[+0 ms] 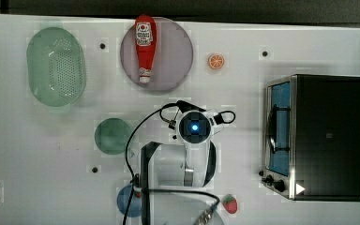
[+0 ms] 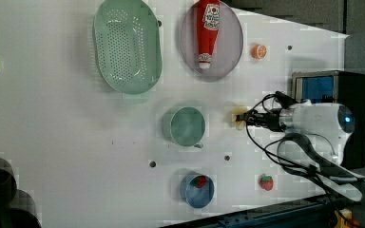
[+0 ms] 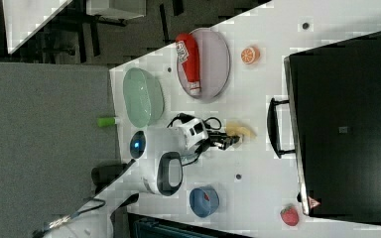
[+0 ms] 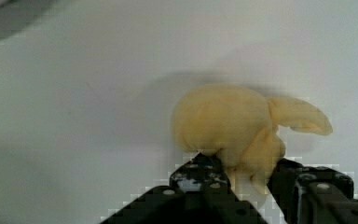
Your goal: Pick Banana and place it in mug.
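Note:
The pale yellow banana [image 4: 228, 121] lies on the white table, also seen as the banana [image 2: 240, 118] in the left view and the banana [image 3: 240, 131] in the right view. My gripper [image 4: 242, 165] is down at table level, and its two black fingers [image 4: 200, 170] press against the sides of the banana's stubby end. In the top view my wrist hides the banana. The muted-green mug [image 2: 186, 126] stands upright and empty a short way to the left view's left of the banana, and shows as the mug [image 1: 113, 136] in the top view.
A pale-green perforated basket [image 1: 56, 65] and a plate [image 1: 173, 61] holding a ketchup bottle [image 1: 145, 47] sit at the back. An orange slice [image 1: 216, 61], a toaster oven [image 1: 323, 136], a strawberry [image 1: 230, 204] and a blue bowl [image 2: 185, 190] surround the arm.

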`<state>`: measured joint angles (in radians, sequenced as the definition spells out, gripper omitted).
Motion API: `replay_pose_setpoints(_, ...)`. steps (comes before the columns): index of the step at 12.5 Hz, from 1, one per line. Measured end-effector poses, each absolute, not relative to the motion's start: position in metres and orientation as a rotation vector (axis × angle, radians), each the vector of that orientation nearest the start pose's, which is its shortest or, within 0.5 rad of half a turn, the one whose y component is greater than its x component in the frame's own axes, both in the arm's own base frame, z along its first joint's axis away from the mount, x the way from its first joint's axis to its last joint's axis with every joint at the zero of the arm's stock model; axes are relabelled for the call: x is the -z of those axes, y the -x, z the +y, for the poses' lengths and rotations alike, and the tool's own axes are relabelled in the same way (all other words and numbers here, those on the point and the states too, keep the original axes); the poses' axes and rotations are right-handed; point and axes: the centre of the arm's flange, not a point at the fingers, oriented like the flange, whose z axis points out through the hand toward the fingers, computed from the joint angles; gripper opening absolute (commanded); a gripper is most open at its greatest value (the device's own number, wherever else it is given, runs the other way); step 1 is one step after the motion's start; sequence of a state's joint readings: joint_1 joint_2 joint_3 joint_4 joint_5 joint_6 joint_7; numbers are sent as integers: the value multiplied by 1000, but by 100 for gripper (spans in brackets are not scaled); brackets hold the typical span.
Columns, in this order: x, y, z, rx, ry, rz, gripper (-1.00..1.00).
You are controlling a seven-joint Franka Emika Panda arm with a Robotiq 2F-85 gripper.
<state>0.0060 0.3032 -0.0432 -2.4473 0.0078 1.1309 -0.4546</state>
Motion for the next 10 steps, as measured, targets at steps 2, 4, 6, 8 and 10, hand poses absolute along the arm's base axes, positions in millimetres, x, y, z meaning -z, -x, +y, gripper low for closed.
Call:
replay_pose_setpoints(2, -230, -485, -16, -192, 3097, 582, -37)
replay_pose_setpoints(4, -372, -506, -11, -121, 3090, 562, -37)
replay_pose_setpoints(6, -486, -502, 0, 73, 3066, 528, -37)
replay_pose_setpoints(8, -555, -490, 14, 225, 3035, 525, -37)
replay_pose_setpoints(10, -559, -469, 76, 88, 2987, 565, -37)
